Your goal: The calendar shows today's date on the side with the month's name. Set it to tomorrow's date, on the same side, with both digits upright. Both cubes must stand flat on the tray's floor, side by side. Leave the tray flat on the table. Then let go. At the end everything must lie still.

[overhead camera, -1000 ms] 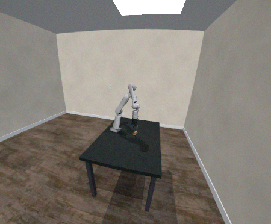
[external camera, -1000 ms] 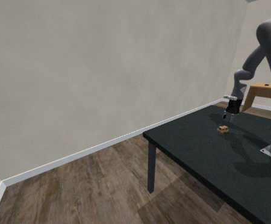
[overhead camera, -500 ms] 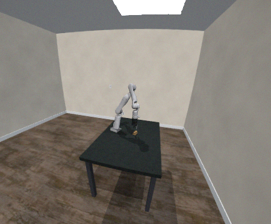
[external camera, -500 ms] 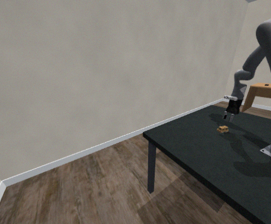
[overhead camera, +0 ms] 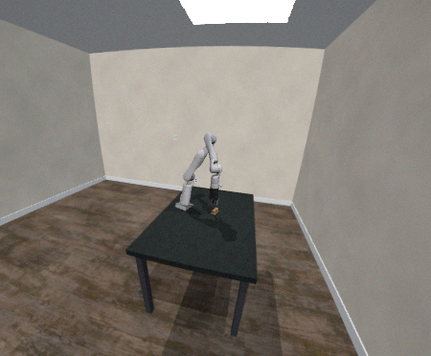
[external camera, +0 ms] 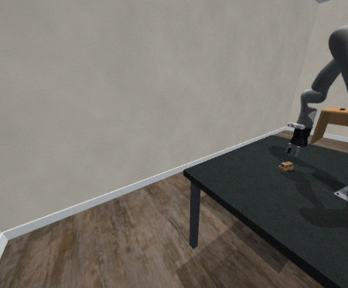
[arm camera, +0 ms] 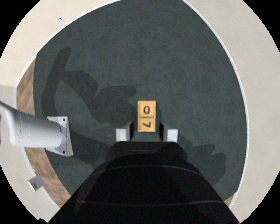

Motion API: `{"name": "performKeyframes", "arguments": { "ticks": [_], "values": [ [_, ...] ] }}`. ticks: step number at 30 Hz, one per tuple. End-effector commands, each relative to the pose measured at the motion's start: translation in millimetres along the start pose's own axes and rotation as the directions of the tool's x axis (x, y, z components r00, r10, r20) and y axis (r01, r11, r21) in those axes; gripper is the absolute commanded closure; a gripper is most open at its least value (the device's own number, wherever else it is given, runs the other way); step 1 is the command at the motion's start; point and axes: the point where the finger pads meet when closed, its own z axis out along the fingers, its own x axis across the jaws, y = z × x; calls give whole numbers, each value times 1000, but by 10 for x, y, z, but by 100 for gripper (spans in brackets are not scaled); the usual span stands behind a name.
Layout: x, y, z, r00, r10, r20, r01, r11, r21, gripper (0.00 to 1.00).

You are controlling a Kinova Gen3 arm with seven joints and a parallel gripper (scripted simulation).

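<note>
The small orange-brown calendar (external camera: 286,169) stands on the dark table (overhead camera: 193,239) (external camera: 245,193) (arm camera: 191,65). In the wrist view two cubes show from above, in one line. The farther cube (arm camera: 146,108) shows a 0 on top, the nearer cube (arm camera: 147,125) a mark like a 7 lying turned. The tray and the side faces are too small or hidden to read. My gripper (overhead camera: 215,204) (external camera: 293,153) (arm camera: 146,128) is open and empty, pointing down above the calendar, its fingers to either side of the nearer cube in the wrist view.
The arm's base plate (overhead camera: 184,206) (external camera: 342,193) (arm camera: 64,136) is fixed to the table, to the left of the calendar in the wrist view. A wooden bench (external camera: 330,114) stands beyond the table. Dark arm shadows fall across the table near the calendar.
</note>
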Motion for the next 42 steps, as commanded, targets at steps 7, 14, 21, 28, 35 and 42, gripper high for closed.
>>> {"name": "performKeyframes", "arguments": {
  "ticks": [7, 14, 21, 28, 35, 42],
  "values": [
    [4, 1, -4, 1000, 0, -1, 0, 1000, 0, 13],
    [4, 1, -4, 1000, 0, -1, 0, 1000, 0, 13],
    [4, 1, -1, 1000, 0, -1, 0, 1000, 0, 13],
    [4, 2, 27, 1000, -4, -1, 4, 1000, 0, 13],
    [4, 4, 72, 1000, -6, -2, 6, 1000, 0, 13],
    [4, 7, 168, 1000, -6, -2, 6, 1000, 0, 13]
  ]
}}
